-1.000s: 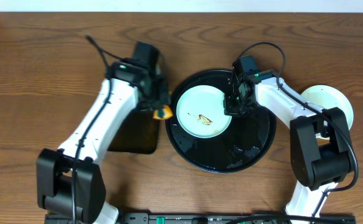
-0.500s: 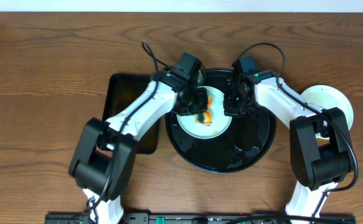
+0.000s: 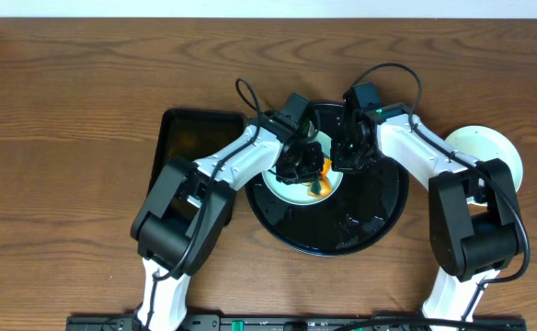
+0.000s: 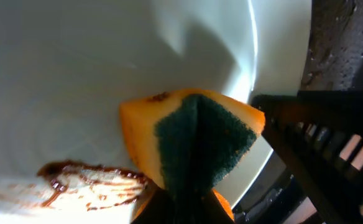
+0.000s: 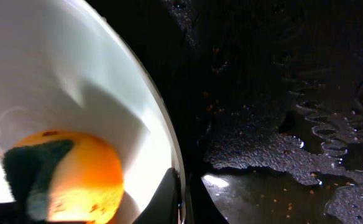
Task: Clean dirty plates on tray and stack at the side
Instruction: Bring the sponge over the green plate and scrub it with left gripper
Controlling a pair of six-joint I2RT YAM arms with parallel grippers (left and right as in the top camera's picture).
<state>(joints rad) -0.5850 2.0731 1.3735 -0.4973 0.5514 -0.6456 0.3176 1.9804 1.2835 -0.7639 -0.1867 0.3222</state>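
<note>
The plate (image 3: 291, 191), pale mint, lies in the upper left part of the round black tray (image 3: 379, 221), a little right of the frame's centre in the overhead view. Much of it is hidden under the two arms. A brown smear (image 4: 88, 180) streaks its surface at the lower left of the left wrist view.

The sponge (image 4: 194, 143), orange with a dark green scouring face, is pressed onto the plate just right of the smear. The left gripper (image 3: 313, 170) is closed on the sponge, pinching it from above so that it bulges out below the fingers.

The right gripper (image 5: 183, 193) is clamped on the plate's right rim, one finger on either side of the edge. In the overhead view it sits just right of the left gripper, the two nearly touching.

The bare tray floor to the right of the plate is wet and speckled with crumbs.

Right of the tray, near the right edge of the overhead frame, a whitish side plate (image 3: 489, 142) rests on the table (image 3: 66, 92), partly behind the right arm; whether it is one plate or a pile cannot be told. A small tray (image 3: 190, 147), black and rectangular, lies left of the round one, partly under the left arm.
</note>
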